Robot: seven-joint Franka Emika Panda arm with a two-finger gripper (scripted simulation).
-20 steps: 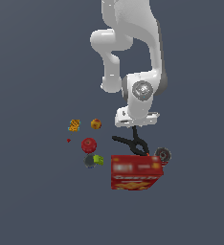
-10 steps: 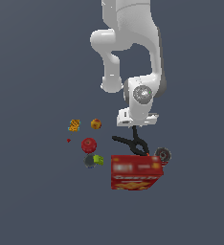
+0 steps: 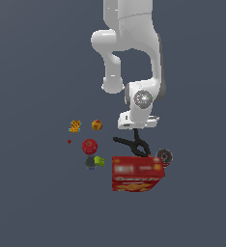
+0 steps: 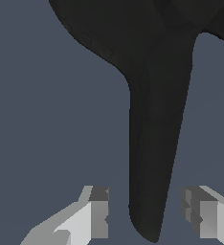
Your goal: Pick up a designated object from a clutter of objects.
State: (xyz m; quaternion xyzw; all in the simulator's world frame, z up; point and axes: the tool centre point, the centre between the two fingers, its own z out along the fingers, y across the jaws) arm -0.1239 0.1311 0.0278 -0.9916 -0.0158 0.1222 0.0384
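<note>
The black spring clamp (image 3: 133,144) lies on the floor just behind the red printed box (image 3: 136,174), its handles splayed. My gripper (image 3: 137,129) hangs right above it, fingers pointing down. In the wrist view one long black handle of the clamp (image 4: 154,143) runs between my two grey fingertips (image 4: 99,211), with a gap on each side. The gripper (image 4: 146,211) is open and straddles the handle without touching it. The clamp's red-tipped jaws do not show in the wrist view.
A dark disc (image 3: 163,157) sits at the box's far corner on the exterior view's right. A red ball (image 3: 90,145), an orange ball (image 3: 97,125), an orange-yellow toy (image 3: 75,126) and a grey-green thing (image 3: 93,162) lie to the exterior view's left.
My gripper has come down a little toward the clamp. The objects have not moved.
</note>
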